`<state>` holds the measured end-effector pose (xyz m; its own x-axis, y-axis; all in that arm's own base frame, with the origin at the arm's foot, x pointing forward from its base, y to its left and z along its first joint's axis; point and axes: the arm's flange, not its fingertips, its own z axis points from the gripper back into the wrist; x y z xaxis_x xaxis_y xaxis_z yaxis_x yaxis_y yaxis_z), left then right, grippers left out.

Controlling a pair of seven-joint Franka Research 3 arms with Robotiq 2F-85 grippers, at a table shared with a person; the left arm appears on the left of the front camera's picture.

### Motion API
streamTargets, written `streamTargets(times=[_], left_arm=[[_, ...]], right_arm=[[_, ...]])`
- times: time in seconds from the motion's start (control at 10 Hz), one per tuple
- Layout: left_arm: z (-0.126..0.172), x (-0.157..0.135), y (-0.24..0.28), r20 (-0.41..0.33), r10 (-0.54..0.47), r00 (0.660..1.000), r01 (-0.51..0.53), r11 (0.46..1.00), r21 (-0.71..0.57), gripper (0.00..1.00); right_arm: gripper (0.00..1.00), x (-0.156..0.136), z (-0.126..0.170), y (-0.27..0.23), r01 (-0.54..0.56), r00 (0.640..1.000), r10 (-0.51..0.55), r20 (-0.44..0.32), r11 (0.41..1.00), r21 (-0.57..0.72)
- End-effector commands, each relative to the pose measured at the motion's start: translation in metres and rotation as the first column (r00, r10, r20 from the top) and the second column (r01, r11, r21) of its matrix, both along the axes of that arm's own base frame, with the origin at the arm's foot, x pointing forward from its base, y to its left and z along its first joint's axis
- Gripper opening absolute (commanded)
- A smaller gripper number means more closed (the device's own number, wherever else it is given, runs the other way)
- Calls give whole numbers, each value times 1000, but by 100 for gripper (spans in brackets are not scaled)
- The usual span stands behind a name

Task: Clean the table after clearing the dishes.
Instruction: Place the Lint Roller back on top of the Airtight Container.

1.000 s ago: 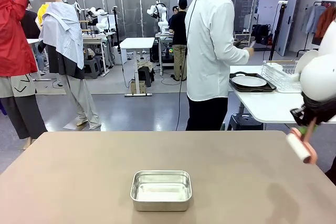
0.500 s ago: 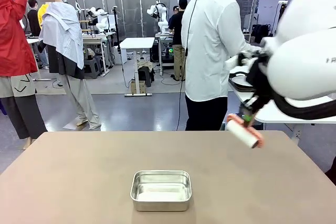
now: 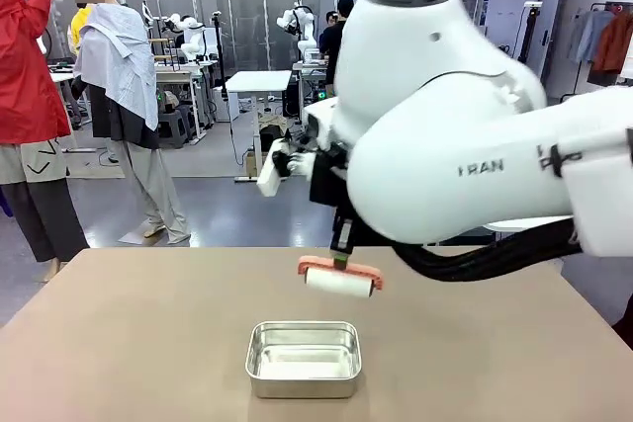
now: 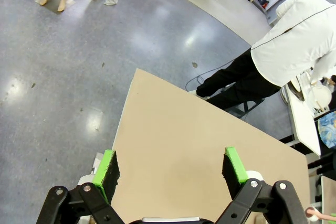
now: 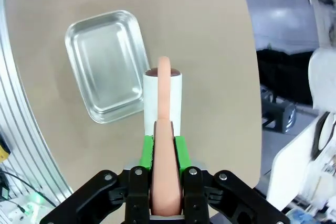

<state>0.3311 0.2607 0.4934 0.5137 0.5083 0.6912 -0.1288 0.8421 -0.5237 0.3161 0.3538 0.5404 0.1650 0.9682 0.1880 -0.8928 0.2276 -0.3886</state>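
1. Jaws, left to right: left gripper (image 4: 170, 174) stands fully spread, nothing between its green pads (image 4: 106, 170), hanging above the near-left part of the table (image 4: 173, 129) and touching nothing.
2. Right gripper (image 5: 164, 145) is clamped tight on the pink handle of a lint roller (image 3: 339, 280); pads squeeze the handle on both sides, white roll sticking out ahead of the fingers.
3. Front view: the roller hangs over the table (image 3: 148, 323), just behind the steel pan (image 3: 303, 357). The roll doesn't touch the top; it's well above it.
4. Dishes: none on the brown table, so clearing looks done and wiping is the step in hand. Person in the white shirt (image 4: 294, 40) stands at the far side, turned away.
5. Doing it well, my read: lower the roll flat so its full width meets the surface, keep the handle angle steady, roll in straight overlapping lanes.
6. Pan sits right in the path, near the table's middle; go around it or the roll will bump its rim and shove it.
7. Grip is far down the handle, so pressing hard could twist it in the pads; light, even pressure seems safer.
8. Left arm should stay clear of the right arm's lanes.
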Motion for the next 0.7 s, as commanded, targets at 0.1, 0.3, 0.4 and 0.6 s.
streamTargets(times=[0.1, 0.3, 0.4, 0.6], left_arm=[[3, -2, 1, -4, -11, 1000, 11, 1000, -2, 100], [3, -2, 1, -4, -11, 1000, 11, 1000, -2, 100], [3, -2, 1, -4, -11, 1000, 11, 1000, -2, 100], [3, -2, 1, -4, -11, 1000, 11, 1000, -2, 100]], right_arm=[[20, 0, 0, 0, 0, 1000, 0, 0, 1000, 0], [20, 0, 0, 0, 0, 1000, 0, 0, 1000, 0], [20, 0, 0, 0, 0, 1000, 0, 0, 1000, 0], [20, 2, -2, 0, -6, 1000, 6, 0, 1000, -10]])
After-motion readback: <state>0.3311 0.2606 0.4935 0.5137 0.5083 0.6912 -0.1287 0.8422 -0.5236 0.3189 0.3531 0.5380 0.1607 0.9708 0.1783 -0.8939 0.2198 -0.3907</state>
